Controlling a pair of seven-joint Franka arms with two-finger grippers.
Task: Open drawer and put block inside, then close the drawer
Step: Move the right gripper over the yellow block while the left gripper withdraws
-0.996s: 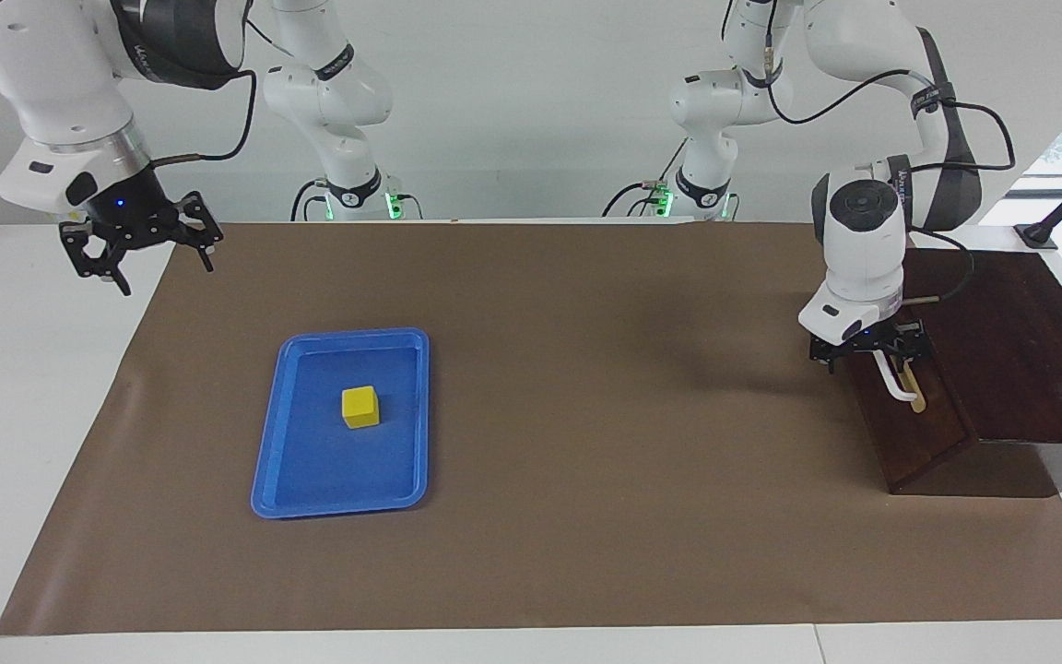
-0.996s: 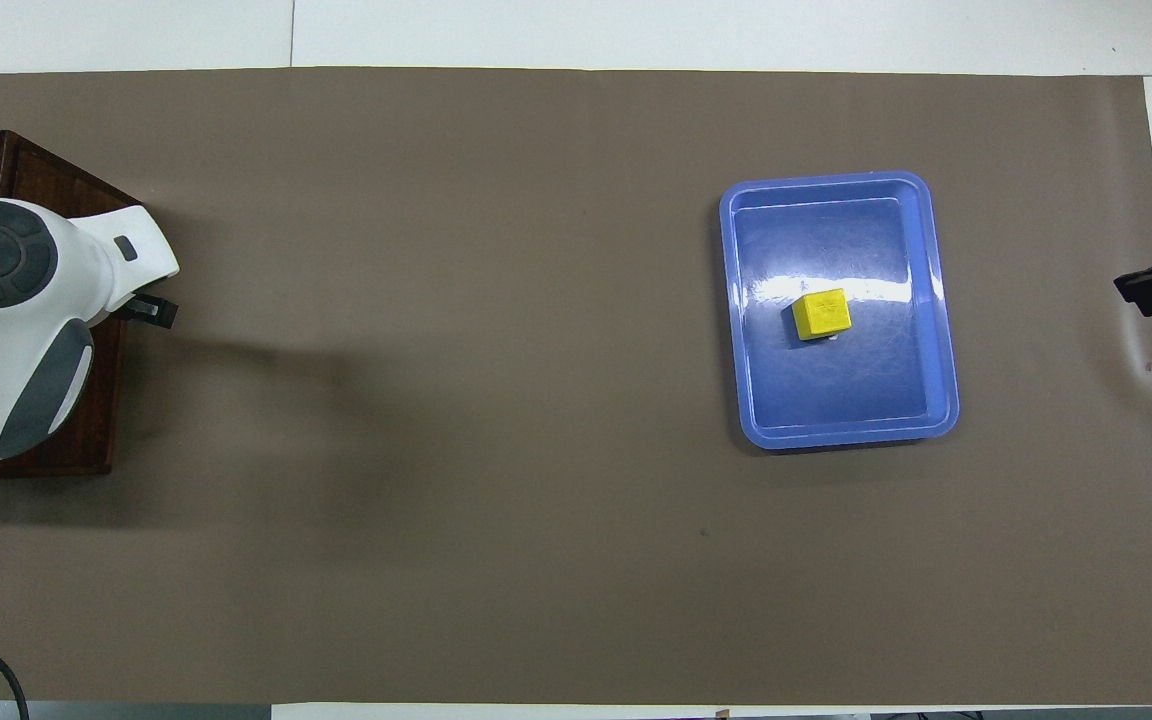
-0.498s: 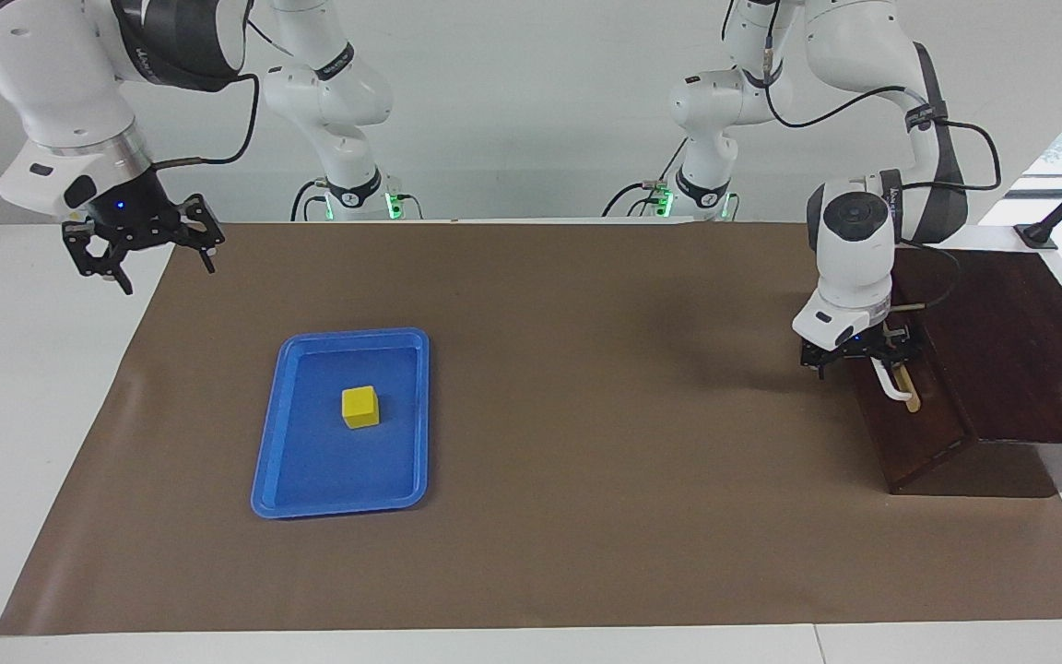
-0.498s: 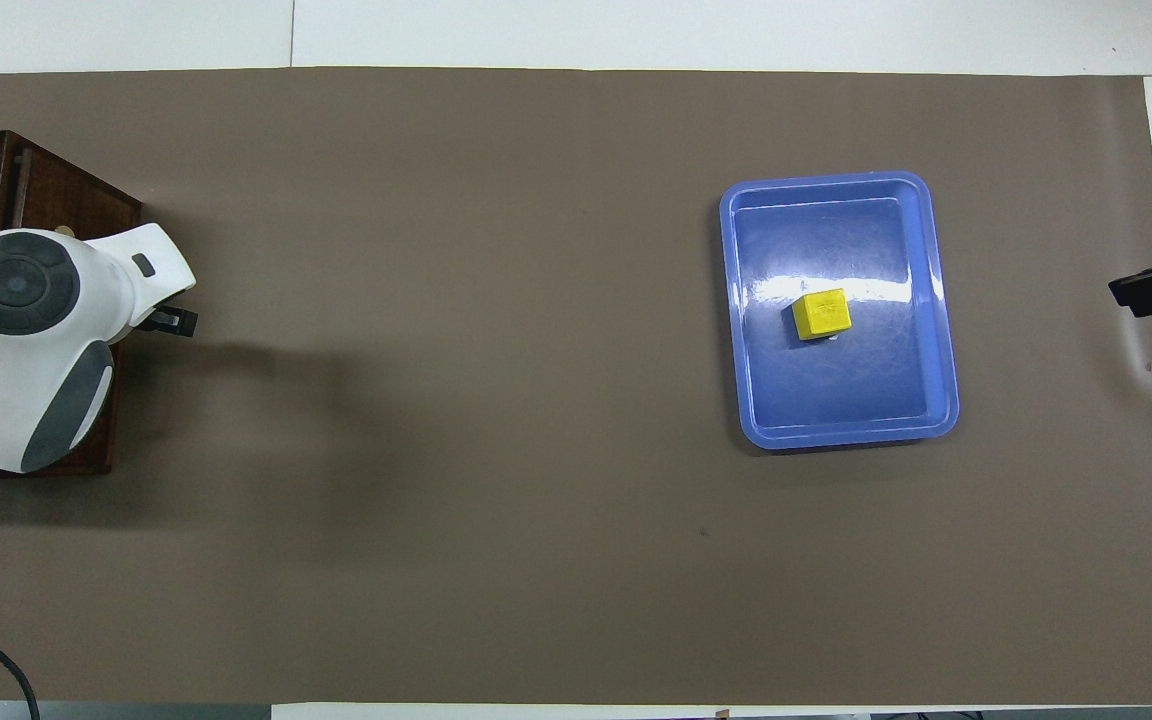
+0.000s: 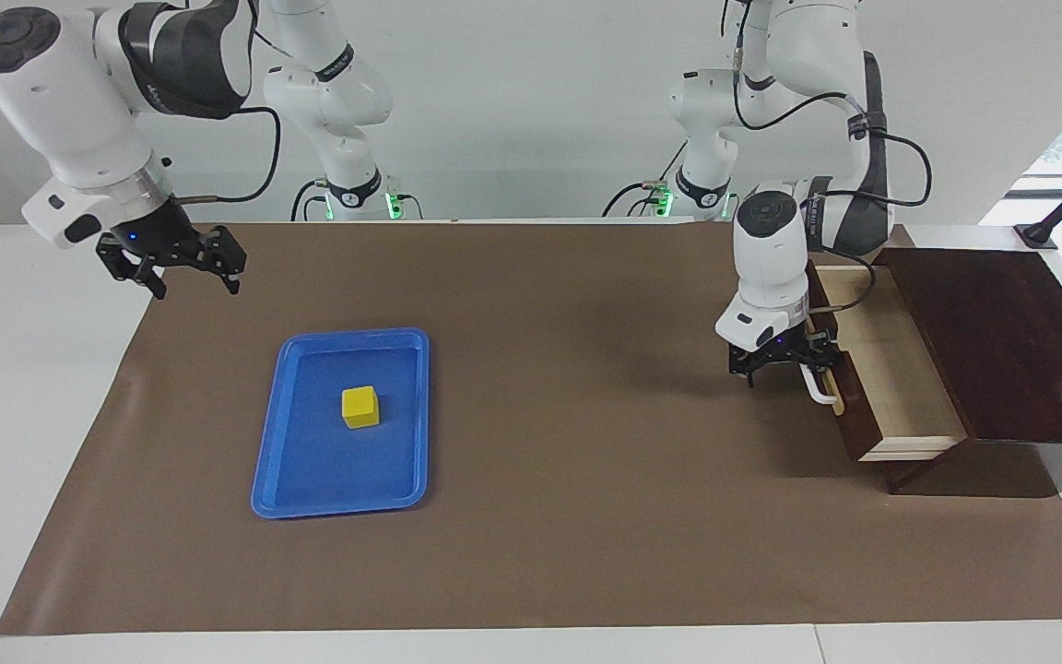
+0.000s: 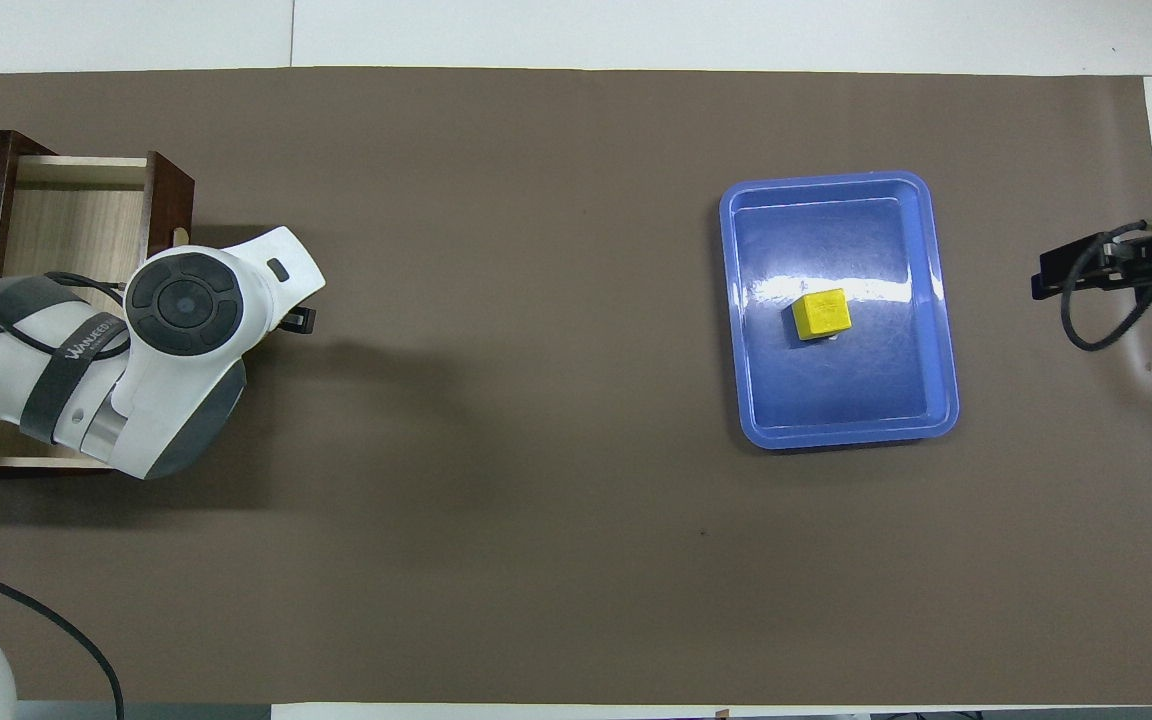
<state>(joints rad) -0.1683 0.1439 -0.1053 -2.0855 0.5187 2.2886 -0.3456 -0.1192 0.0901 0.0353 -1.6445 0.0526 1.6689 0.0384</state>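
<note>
Dark wood: the drawer [image 5: 890, 383] is standing pulled well out of its box [image 5: 1001, 341] at the left arm's end of the surface [image 5: 586, 553], its pale inside showing and bare.
Left gripper [image 5: 784, 364]: it is sitting at the white handle [image 5: 817, 387] with fingers spread wide, hooking the bar rather than pinching it.
Yellow block [image 5: 359, 407]: it is lying in the blue tray [image 5: 291, 480] toward the right arm's end, well apart from the drawer.
Right gripper [image 5: 176, 263]: it is hovering over the surface's edge, fingers wide and holding nothing.
Step in hand: judged to be finishing the pull; the opening already looks ample.
Doing it well: pulling straight along the drawer's travel, then lifting clear of the handle without nudging it.
</note>
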